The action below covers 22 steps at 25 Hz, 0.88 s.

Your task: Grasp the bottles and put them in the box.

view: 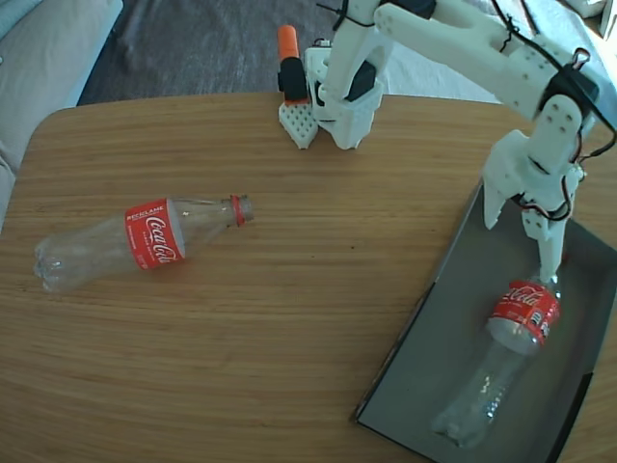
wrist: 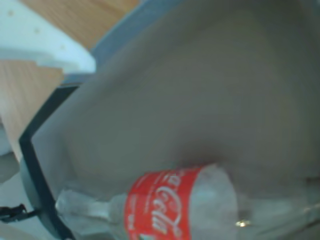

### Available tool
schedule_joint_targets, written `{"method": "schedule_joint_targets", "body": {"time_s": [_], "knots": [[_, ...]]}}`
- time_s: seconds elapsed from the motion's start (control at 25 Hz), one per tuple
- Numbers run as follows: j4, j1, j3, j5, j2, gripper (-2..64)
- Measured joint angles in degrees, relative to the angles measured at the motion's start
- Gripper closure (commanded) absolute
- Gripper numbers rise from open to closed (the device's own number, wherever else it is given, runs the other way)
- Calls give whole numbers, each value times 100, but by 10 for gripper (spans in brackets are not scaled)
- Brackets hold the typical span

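One Coca-Cola bottle (view: 509, 362) is laid lengthwise in the grey box (view: 434, 357), leaving room beside it. The gripper (view: 521, 236) is parted just above its neck (apparently a release). The other bottle (view: 135, 241) is left on the table (view: 289, 318), well apart.

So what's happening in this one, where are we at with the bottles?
A white robot arm is working over a grey box at the right of the wooden table in the fixed view. One Coca-Cola bottle already lies in the box, with the gripper just above its neck; it is open, not gripping. The second bottle lies on its side on the table to the left, untouched.
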Motion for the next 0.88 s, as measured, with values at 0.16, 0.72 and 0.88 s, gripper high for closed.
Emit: {"method": "schedule_joint_targets", "body": {"time_s": [0.16,0.72,0.88], "knots": [[334,563,0,-281,396,158],[729,3015,413,-1187,1679,158],[729,3445,1178,-1433,2118,158]]}}
